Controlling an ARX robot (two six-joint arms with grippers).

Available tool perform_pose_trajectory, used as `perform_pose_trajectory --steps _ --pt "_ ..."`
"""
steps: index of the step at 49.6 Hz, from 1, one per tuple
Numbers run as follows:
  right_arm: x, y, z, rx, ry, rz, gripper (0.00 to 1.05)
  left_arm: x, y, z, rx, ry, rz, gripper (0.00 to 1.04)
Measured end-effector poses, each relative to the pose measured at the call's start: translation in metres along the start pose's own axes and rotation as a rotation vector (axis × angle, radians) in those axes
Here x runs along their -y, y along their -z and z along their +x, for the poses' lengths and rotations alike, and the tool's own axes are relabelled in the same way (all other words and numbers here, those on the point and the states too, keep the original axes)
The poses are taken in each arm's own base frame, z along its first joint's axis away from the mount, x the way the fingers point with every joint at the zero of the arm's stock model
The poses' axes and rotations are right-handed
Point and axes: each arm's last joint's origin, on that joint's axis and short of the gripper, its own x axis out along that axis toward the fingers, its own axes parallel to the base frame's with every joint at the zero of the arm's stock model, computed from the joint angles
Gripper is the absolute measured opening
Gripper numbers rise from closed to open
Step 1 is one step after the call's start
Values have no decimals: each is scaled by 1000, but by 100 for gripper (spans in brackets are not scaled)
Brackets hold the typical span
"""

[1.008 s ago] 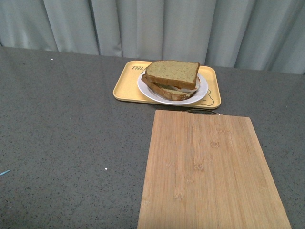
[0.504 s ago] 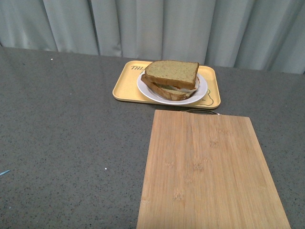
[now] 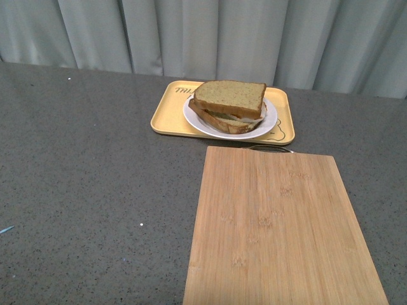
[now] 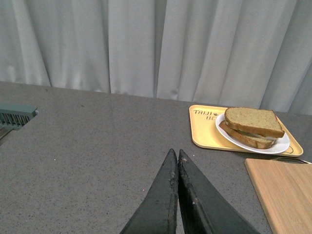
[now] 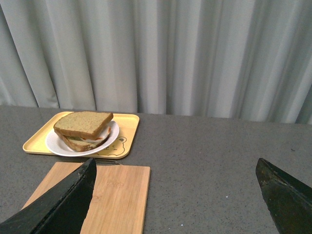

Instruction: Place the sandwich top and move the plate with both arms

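The sandwich top (image 3: pixel 230 96) is a tan speckled slice lying on a stacked sandwich on the white plate (image 3: pixel 266 124). That plate rests on a yellow tray (image 3: pixel 168 114) at the back of the table. Neither arm shows in the front view. In the left wrist view my left gripper (image 4: pixel 174 154) is shut with nothing in it, well short of the plate (image 4: pixel 280 146) and the sandwich top (image 4: pixel 253 120). My right gripper (image 5: pixel 175 163) stands open and empty above the table, with the plate (image 5: pixel 54 143) and the sandwich top (image 5: pixel 83 122) far off beyond one finger.
A bamboo cutting board (image 3: pixel 280 229) lies in front of the tray, reaching the table's near edge. Grey curtains (image 3: pixel 210 35) hang behind the table. A grey-green ridged object (image 4: pixel 14 116) shows at the edge of the left wrist view.
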Motion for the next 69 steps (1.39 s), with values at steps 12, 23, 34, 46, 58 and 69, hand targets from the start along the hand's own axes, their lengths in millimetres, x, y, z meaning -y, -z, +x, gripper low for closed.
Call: perform_pose_trajectory --steps 12,23,34,46,58,69 --pt "0 0 0 0 0 0 95 0 3 -12 -6 1 0 4" --pt "0 0 0 0 0 0 95 0 3 -12 -6 0 0 27" --pt "0 0 0 0 0 0 95 0 3 -12 -6 0 0 64" --pt "0 0 0 0 0 0 95 0 3 -12 -6 0 1 98" --pt "0 0 0 0 0 0 95 0 3 -12 -6 0 1 98" --pt "0 0 0 0 0 0 95 0 3 -12 -6 0 1 98"
